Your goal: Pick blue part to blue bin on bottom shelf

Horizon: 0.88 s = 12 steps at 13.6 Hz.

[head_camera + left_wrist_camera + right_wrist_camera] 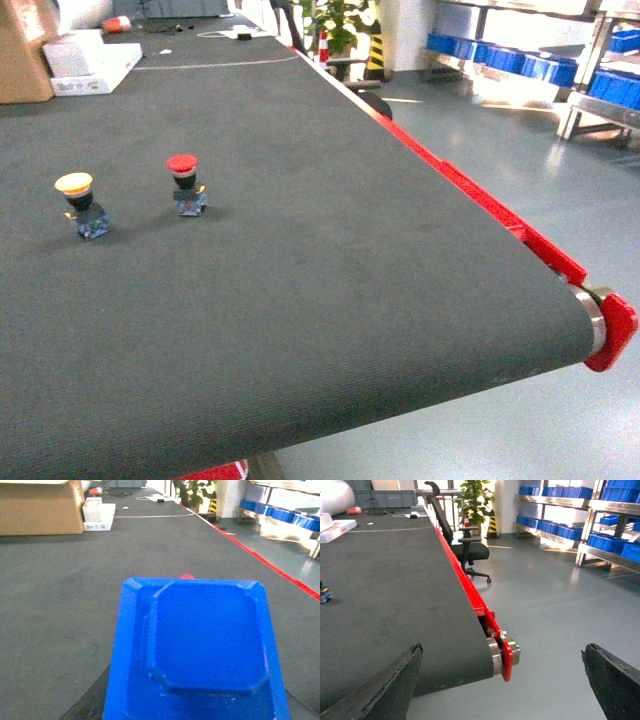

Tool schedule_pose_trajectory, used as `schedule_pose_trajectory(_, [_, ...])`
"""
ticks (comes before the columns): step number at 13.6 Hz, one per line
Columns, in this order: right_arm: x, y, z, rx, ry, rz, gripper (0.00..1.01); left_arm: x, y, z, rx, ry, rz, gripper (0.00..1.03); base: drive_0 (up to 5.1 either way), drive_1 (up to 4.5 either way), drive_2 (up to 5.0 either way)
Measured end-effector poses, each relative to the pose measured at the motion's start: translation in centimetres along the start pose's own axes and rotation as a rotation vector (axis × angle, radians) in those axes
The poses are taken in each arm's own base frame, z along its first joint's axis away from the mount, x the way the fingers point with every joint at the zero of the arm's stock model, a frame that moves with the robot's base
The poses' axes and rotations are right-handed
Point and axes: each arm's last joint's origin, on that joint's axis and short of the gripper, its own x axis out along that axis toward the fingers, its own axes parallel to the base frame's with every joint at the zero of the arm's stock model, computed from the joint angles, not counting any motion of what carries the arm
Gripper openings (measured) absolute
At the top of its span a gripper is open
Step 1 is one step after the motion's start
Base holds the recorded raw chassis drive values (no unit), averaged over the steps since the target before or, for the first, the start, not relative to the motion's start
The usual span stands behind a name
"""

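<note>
The blue part (205, 645), a bright-blue squarish piece with a raised eight-sided face, fills the lower left wrist view. My left gripper (195, 711) is shut on it, with a dark fingertip (87, 705) showing at its lower left edge, above the dark belt (60, 605). The part and both grippers are out of the head view. My right gripper (502, 680) stands open and empty over the belt's end roller (495, 655). Several blue bins (555, 527) sit on the bottom shelf (546, 536) of a steel rack across the floor; I cannot tell which is the task's blue bin.
A red-capped button (184, 182) and a yellow-capped button (80, 203) stand on the belt at the left. The belt's red side rail (480, 200) runs along its right edge. An office chair (462, 545) stands beside the belt. Cardboard and white boxes (40, 512) lie far back.
</note>
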Motion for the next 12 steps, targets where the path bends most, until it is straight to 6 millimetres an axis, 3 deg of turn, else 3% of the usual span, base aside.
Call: schedule_pose_trajectory(12, [0.00,0.00,0.00,0.000,0.000,0.000,0.98,0.00,0.00,0.00,0.000,0.000,0.000,0.43,-1.6,-1.63,-1.6])
